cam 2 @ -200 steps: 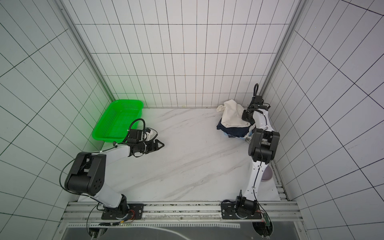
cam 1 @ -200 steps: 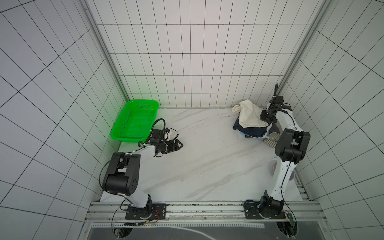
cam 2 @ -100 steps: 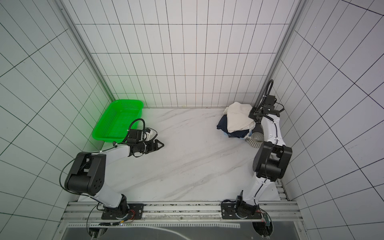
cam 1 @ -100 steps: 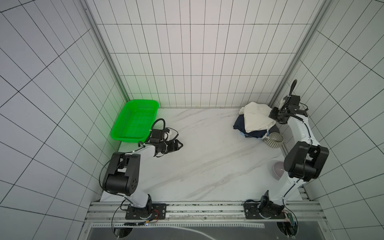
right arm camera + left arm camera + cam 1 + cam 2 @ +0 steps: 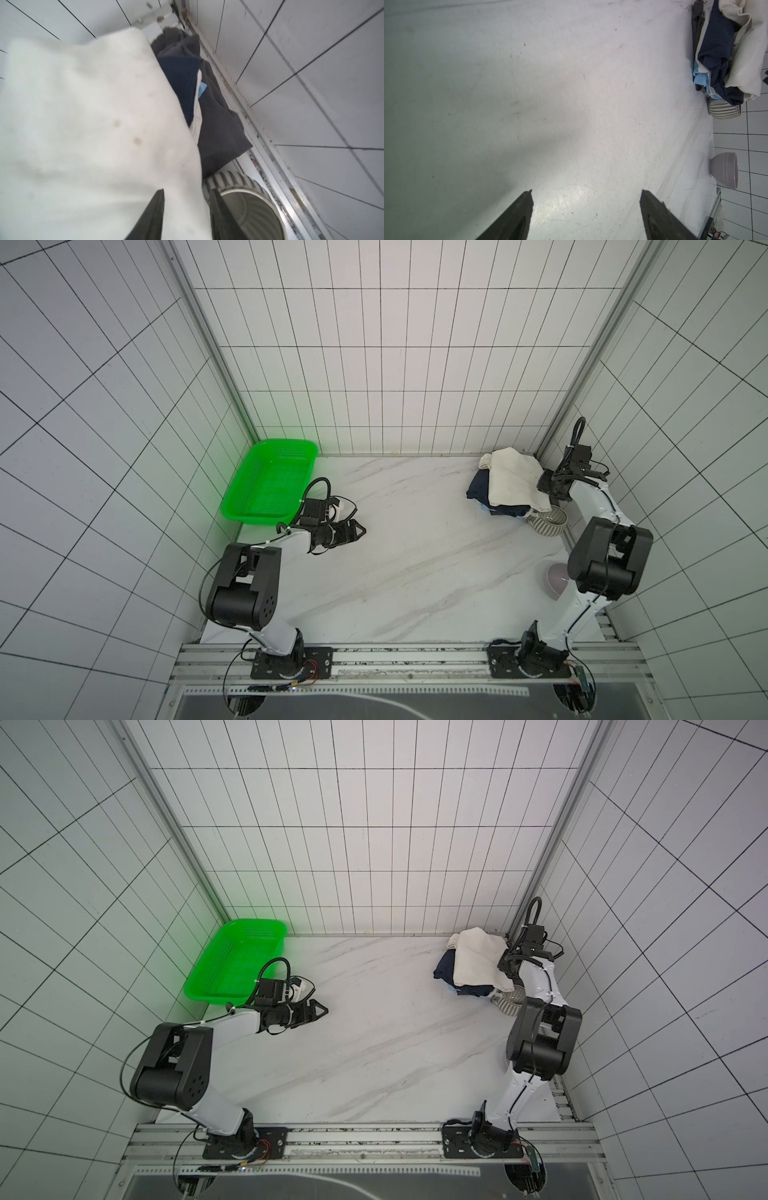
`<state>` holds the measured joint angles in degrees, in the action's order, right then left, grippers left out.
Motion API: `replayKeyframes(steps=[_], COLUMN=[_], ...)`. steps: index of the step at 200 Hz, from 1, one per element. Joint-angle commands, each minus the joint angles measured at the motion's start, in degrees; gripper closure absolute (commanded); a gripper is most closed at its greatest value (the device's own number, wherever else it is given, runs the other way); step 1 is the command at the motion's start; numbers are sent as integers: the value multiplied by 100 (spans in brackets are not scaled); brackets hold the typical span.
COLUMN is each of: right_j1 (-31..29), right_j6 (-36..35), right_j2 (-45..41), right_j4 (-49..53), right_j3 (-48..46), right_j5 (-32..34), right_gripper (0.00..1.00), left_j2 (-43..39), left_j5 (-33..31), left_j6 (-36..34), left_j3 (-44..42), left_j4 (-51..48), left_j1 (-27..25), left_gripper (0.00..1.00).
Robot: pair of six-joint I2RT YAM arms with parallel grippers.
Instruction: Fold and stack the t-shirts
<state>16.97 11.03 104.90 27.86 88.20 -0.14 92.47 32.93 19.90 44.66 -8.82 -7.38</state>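
The t-shirts lie piled at the back right corner. A cream-white shirt (image 5: 513, 481) (image 5: 478, 961) (image 5: 83, 124) is draped over a navy one (image 5: 480, 487) (image 5: 716, 41) (image 5: 178, 79), and a light-blue edge (image 5: 700, 78) (image 5: 203, 88) peeks out low in the pile. My right gripper (image 5: 543, 488) (image 5: 187, 192) sits at the pile's right edge, its jaws apart over the cream shirt's hem. My left gripper (image 5: 360, 531) (image 5: 324, 1009) (image 5: 586, 192) hovers wide open over bare table at the left, holding nothing.
A ribbed grey-white bowl (image 5: 548, 522) (image 5: 239, 182) lies against the pile, beside the right wall. A pale lilac bowl (image 5: 555, 576) (image 5: 724, 172) stands upright nearer the front right. A green basket (image 5: 270, 485) (image 5: 232, 965) stands at the back left.
My right gripper carried the cream shirt's edge rightward across the pile, laying it flatter, and its jaws have parted. The left arm has not moved.
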Motion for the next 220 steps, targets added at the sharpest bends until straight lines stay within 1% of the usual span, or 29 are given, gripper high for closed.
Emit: replayKeyframes(steps=[1, 13, 28, 44, 64, 77, 97, 106, 130, 150, 169, 184, 203, 220], right_j1=[-488, -701, -879, -926, -969, -1099, -1292, -1315, -1314, -1319, -1311, -1314, -1324, -1337], right_j6=[-188, -225, -272, -245, -370, -546, -764, -791, -870, -929, -987, -976, -926, -818], right_j2=[-270, -26, 485, 1119, 1834, 2136, 2284, 2289, 2008, 1589, 1120, 737, 169, -580], right_j4=[-307, -363, -417, -295, -224, -94, -78, -59, 72, 303, 387, 371, 271, -214], right_j3=[79, 299, 740, 1372, 2006, 2248, 2172, 2161, 2238, 2384, 2279, 1984, 1369, 306], right_j5=[235, 145, 84, 122, -18, 25, 310, 318, 234, 188, 37, 23, 9, -83], right_gripper=[59, 59, 58, 57, 55, 49, 39, 35, 30, 26, 23, 21, 19, 17], left_j2=[70, 53, 54, 52, 86, 96, 114, 105, 96, 87, 74, 48, -28, -241], left_j5=[53, 39, 30, 23, 28, 25, 11, 4, -10, -10, -18, -27, -86, -329], left_j6=[-91, -105, -116, -127, -122, -135, -153, -149, -154, -145, -136, -127, -84, 68], left_j3=[134, 130, 149, 156, 148, 148, 157, 156, 167, 170, 160, 164, 183, 164], left_j4=[74, 56, 34, 14, 12, 12, -1, -6, -23, -23, -23, -23, -32, 9], left_j1=[27, 26, 27, 26, 26, 26, 26, 35, 36, 39, 35, 38, 35, 35], left_gripper=[18, 18, 18, 18, 18, 18, 18, 18, 18, 18, 18, 18, 18, 17])
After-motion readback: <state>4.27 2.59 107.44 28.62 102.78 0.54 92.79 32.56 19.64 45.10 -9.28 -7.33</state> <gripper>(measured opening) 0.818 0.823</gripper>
